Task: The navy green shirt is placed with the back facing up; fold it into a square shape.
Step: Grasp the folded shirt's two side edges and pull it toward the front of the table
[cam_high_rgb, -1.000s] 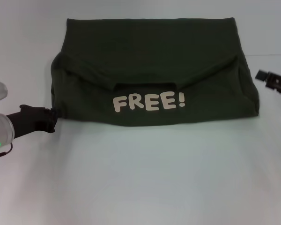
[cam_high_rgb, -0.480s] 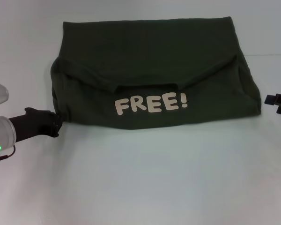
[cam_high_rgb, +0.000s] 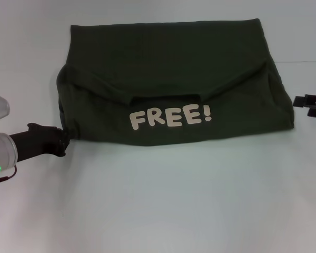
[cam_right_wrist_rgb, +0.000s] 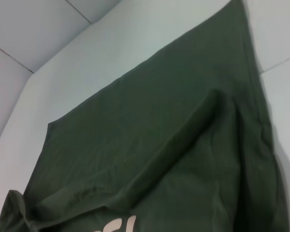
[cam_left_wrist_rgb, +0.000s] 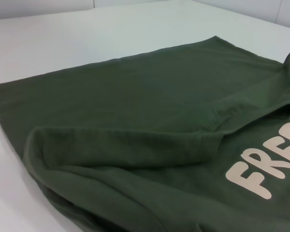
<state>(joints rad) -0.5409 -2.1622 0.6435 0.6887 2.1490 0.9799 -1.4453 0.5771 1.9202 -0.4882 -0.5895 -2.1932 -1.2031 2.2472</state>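
Your shirt lies folded across the far middle of the white table, its near layer turned over so pale "FREE!" lettering faces up along the front edge. You have the left end effector low on the table at the shirt's near left corner, touching the fabric; you cannot tell whether it grips anything. Your right end effector sits just off the shirt's right edge, apart from it, and its opening cannot be judged either.
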